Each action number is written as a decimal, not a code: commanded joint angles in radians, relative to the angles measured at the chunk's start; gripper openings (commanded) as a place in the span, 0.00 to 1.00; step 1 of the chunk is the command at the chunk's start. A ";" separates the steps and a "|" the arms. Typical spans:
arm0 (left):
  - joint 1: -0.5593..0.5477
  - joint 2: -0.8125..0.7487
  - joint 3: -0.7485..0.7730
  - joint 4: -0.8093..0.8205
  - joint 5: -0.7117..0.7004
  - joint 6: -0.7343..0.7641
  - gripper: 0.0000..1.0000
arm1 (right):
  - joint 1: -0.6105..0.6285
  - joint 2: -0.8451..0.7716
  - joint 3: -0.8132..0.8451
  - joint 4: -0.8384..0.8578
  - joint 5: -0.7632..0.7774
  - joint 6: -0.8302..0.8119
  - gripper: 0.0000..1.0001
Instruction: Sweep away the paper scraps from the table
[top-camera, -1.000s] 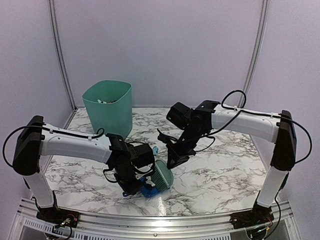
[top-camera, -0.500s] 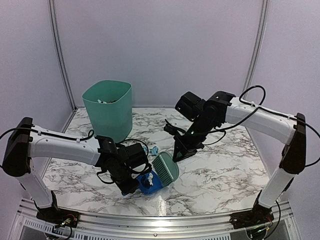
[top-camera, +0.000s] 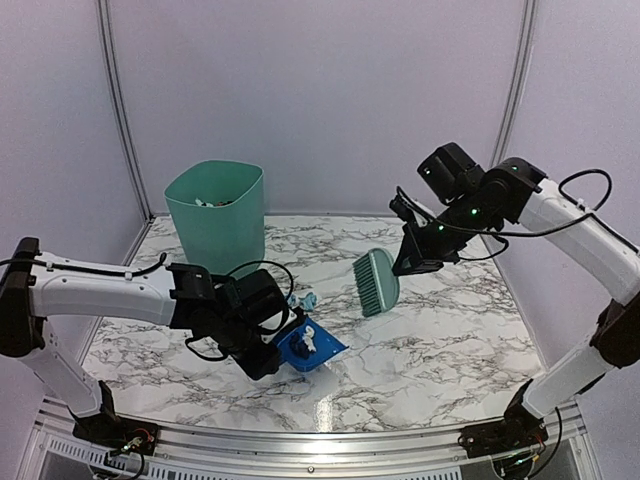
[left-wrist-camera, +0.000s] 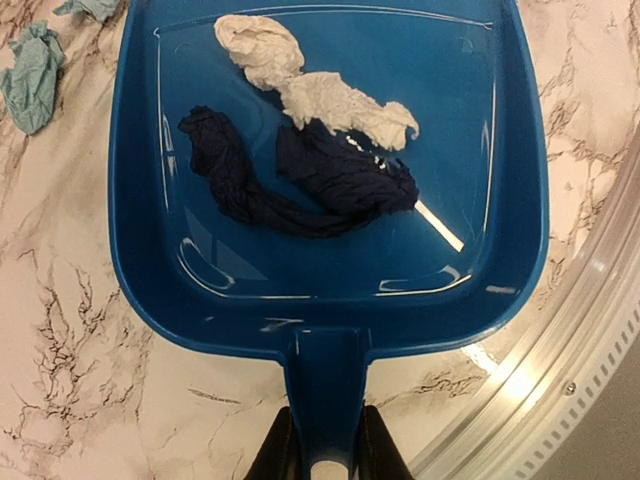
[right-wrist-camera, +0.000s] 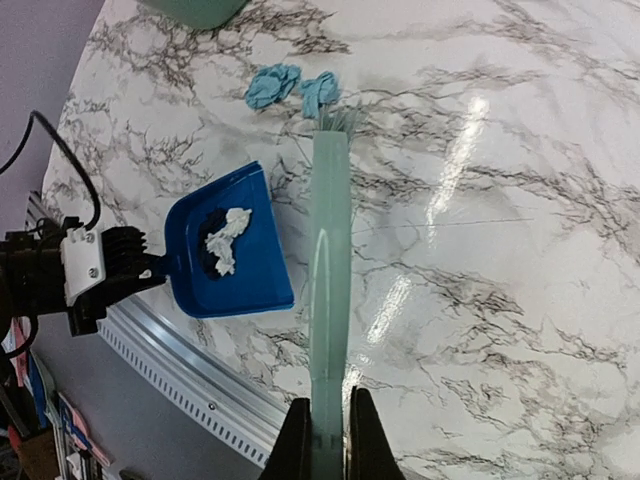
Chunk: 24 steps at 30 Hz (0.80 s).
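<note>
My left gripper (left-wrist-camera: 325, 455) is shut on the handle of the blue dustpan (left-wrist-camera: 140, 230), which is held a little above the marble table (top-camera: 440, 340) near the front rail. Inside the pan lie a white paper scrap (left-wrist-camera: 320, 90) and dark blue paper scraps (left-wrist-camera: 340, 180). Two light blue scraps (right-wrist-camera: 272, 85) lie on the table beyond the pan, also seen in the top view (top-camera: 303, 300). My right gripper (right-wrist-camera: 326, 440) is shut on the handle of the mint-green brush (right-wrist-camera: 330, 260), held in the air above mid-table (top-camera: 376, 282), bristles toward the light blue scraps.
A green bin (top-camera: 215, 225) stands at the back left with scraps inside. The metal rail (top-camera: 300, 440) runs along the near edge, close to the dustpan. Both arms reach over the middle of the table.
My right arm has lifted the brush up and to the right, away from the dustpan. The pan, earlier covered by the brush, now shows its scraps and has shifted slightly.
</note>
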 joint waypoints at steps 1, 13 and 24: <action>0.015 -0.079 0.046 0.000 -0.012 -0.029 0.00 | -0.049 -0.063 -0.003 -0.001 0.165 0.078 0.00; 0.161 -0.134 0.275 -0.158 -0.033 -0.059 0.00 | -0.077 -0.109 -0.114 0.065 0.220 0.201 0.00; 0.376 -0.073 0.553 -0.243 0.080 -0.046 0.00 | -0.076 -0.125 -0.166 0.135 0.167 0.253 0.00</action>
